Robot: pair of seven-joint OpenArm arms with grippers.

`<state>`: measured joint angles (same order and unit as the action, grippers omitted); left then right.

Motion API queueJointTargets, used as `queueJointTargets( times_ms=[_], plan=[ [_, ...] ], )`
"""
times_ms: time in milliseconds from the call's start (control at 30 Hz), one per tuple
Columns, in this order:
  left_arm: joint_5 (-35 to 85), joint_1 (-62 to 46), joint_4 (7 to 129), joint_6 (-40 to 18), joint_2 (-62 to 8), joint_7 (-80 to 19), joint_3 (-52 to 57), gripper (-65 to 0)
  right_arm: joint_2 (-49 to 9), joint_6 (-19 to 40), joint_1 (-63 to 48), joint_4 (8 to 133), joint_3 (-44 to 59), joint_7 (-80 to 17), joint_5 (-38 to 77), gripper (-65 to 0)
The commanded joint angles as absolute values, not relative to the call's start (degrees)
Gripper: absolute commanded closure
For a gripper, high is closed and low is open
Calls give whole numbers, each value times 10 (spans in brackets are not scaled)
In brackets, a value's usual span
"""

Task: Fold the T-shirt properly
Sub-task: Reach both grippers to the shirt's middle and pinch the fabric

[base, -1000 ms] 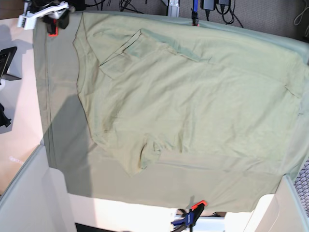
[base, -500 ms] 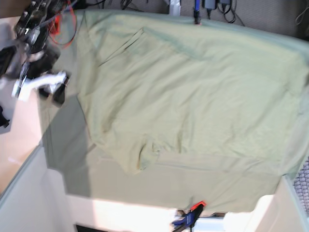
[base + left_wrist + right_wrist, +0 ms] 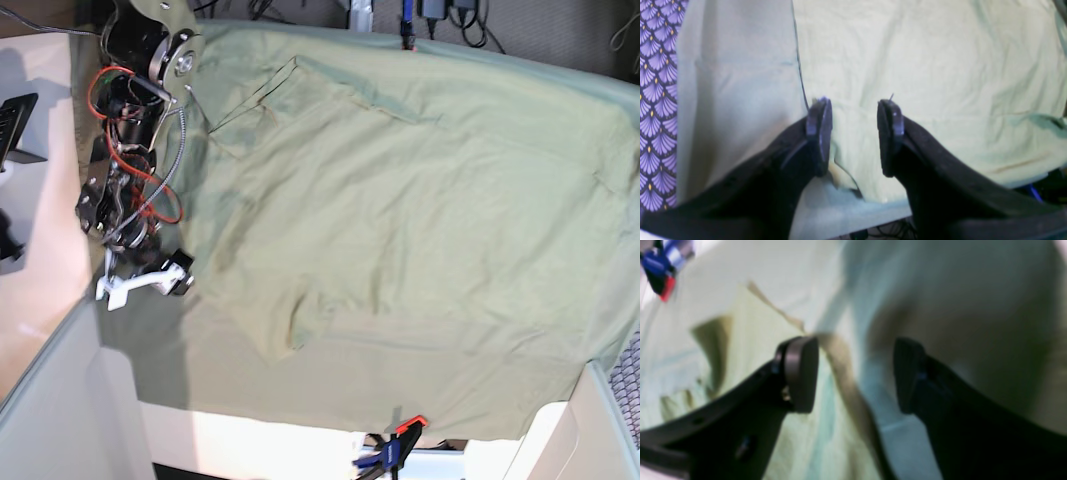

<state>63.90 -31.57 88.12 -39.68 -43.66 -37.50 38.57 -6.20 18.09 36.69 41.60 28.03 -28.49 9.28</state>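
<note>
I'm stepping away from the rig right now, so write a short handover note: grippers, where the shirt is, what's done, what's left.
Right gripper: open, empty, low over the T-shirt's edge; its arm shows on the left of the base view. The wrist picture is blurred.
Left gripper: open, empty, over the other edge of the shirt, beside the tablecloth; not in the base view.
T-shirt: spread on the tablecloth, one sleeve tucked over near the front, wrinkled.
Done: nothing folded that I can make out; no grasp yet.
Left: grip the edges, fold in the sides and sleeves, fold in half, smooth.
</note>
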Motion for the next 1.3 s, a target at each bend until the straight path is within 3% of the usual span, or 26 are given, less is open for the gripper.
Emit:
queueJointTargets(
  times_ms=[0, 200, 633, 700, 833, 1033, 1267],
  plan=[
    [649, -314, 888, -400, -451, -360, 392, -259, -66, 184, 390, 397, 275, -270, 94, -354],
    [649, -314, 888, -400, -451, -357, 392, -259, -51, 199, 400, 360, 244, -266, 94, -354],
    [649, -314, 888, -400, -451, -353, 392, -259, -16, 200, 399, 422, 212, -270, 92, -344],
    [649, -314, 888, -400, -451, -353, 392, -259, -16, 200, 399, 422, 212, -270, 88, -269],
    [649, -314, 888, -400, -451, -347, 392, -258, -16, 200, 393, 422, 212, -254, 88, 0],
    [646, -312, 888, -400, -451, -325, 389, -258, -16, 202, 392, 422, 212, -255, 88, 0],
    [509, -229, 848, -400, -453, -255, 287, -258, -16, 202, 392, 422, 212, -259, 90, 0]
  ],
)
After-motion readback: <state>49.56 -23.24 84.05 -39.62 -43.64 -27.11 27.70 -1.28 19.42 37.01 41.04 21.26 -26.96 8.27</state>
